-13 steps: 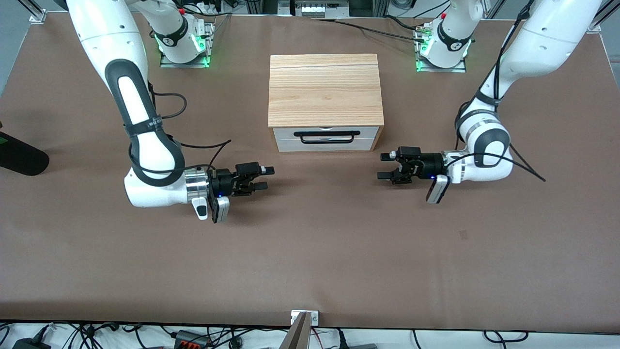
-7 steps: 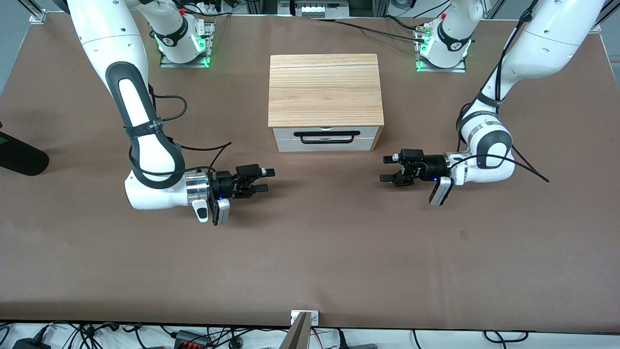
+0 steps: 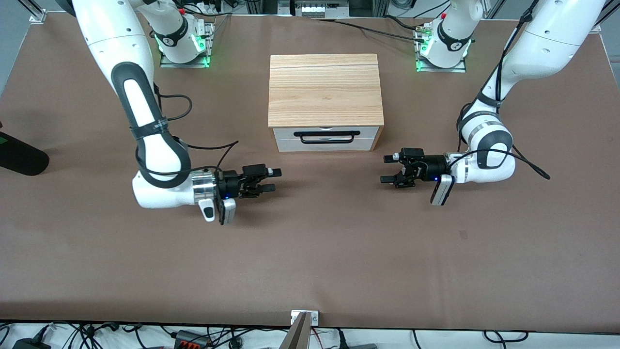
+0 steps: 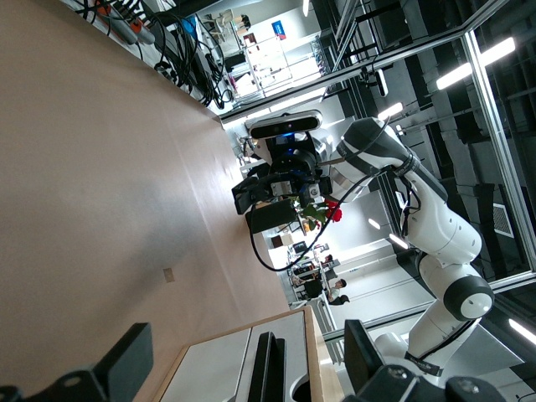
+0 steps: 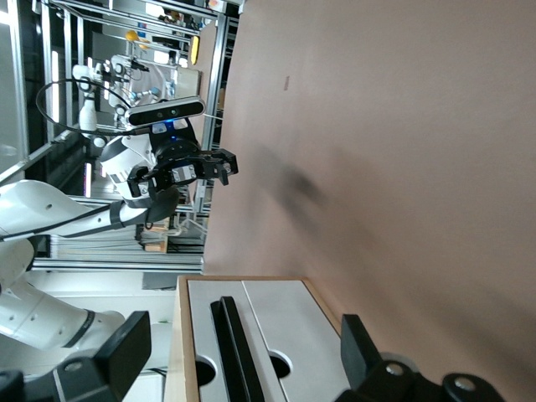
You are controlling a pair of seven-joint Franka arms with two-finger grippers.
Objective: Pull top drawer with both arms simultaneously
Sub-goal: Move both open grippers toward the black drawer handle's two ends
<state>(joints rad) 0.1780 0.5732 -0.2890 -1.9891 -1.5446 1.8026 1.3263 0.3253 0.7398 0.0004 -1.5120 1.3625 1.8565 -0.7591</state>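
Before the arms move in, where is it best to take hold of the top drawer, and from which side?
Probably by the black bar handle on the top drawer, approached from in front. The bar stands off the white panel and is wide, so the open left gripper and open right gripper could each close on its own end. Both hang over the table in front of the box.

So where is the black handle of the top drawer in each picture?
Front view: the black bar handle sits on the white top drawer, under the wooden box top, between the two open grippers.
Left wrist view: the handle shows at the bottom edge, between the left gripper's fingers.
Right wrist view: the handle runs along the drawer front at the bottom.
Shared landmark: the brown table.
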